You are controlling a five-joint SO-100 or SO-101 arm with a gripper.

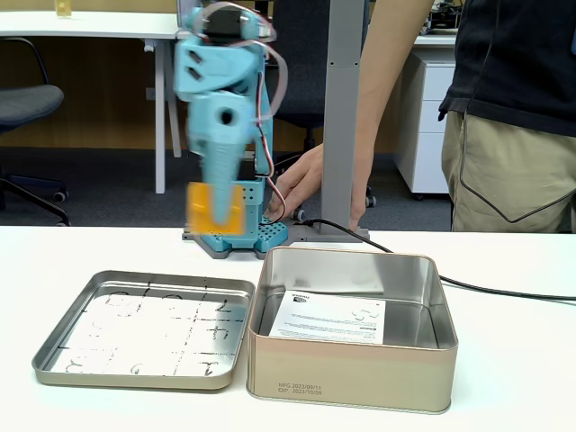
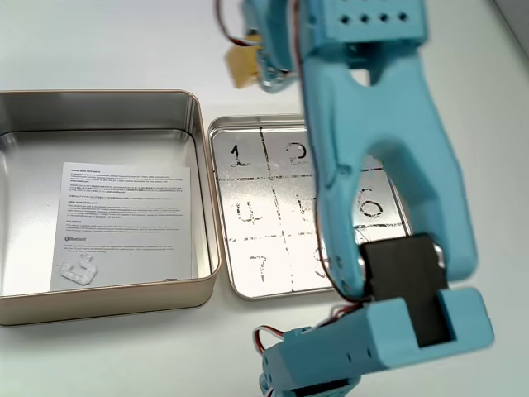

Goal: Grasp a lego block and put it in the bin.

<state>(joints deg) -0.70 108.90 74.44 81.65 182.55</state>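
My light-blue pincer [image 1: 216, 216] clamped on small yellow-orange plastic lego block [image 1: 216, 209], raised above white worktop [image 1: 504, 342], beyond shallow gridded tray [image 1: 144, 328] and deep square silver tin [image 1: 351, 373].

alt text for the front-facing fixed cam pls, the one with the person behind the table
A light-blue robot arm hangs blurred, its gripper holding a yellow-orange block above the far end of a white table. In front sit a shallow numbered grid tray and a deep silver bin holding a printed sheet; a person's hand reaches behind the arm.
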